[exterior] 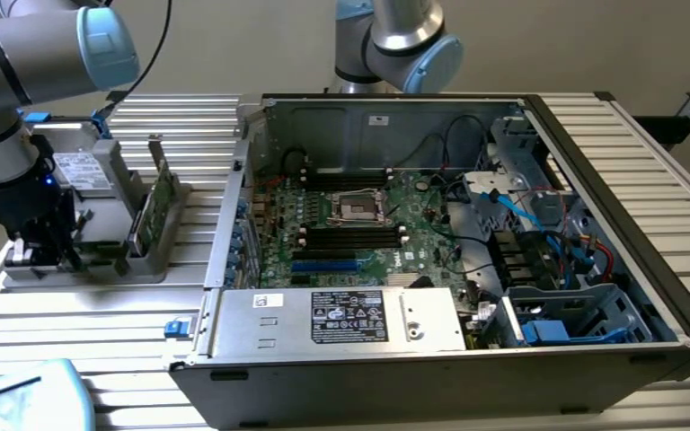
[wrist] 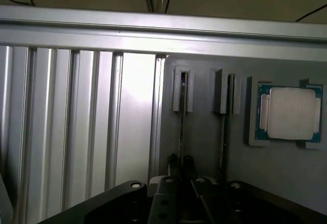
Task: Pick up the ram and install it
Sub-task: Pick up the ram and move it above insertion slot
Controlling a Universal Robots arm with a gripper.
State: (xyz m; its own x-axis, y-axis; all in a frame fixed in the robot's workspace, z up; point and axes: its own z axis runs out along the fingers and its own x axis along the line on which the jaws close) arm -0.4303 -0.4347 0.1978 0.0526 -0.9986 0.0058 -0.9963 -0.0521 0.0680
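Observation:
The ram [wrist: 182, 116] shows edge-on as a thin dark strip standing in a slotted post of the grey holder [wrist: 204, 132]. My gripper [wrist: 181, 161] is low over it, one fingertip on each side of the strip, shut on the ram. A second thin stick [wrist: 225, 127] stands in the neighbouring slot. In the exterior view my gripper [exterior: 43, 256] is down at the left end of the holder [exterior: 141, 265]. Upright green sticks [exterior: 154, 211] stand to the exterior view's right of it.
A square silver processor [wrist: 288, 112] lies in a pocket of the holder beside the sticks. The open computer case [exterior: 441, 359] holds the motherboard [exterior: 358, 229] with black memory slots [exterior: 345, 235]. Its power supply [exterior: 345, 314] sits at the near side. Ribbed aluminium table [wrist: 76, 127] surrounds the holder.

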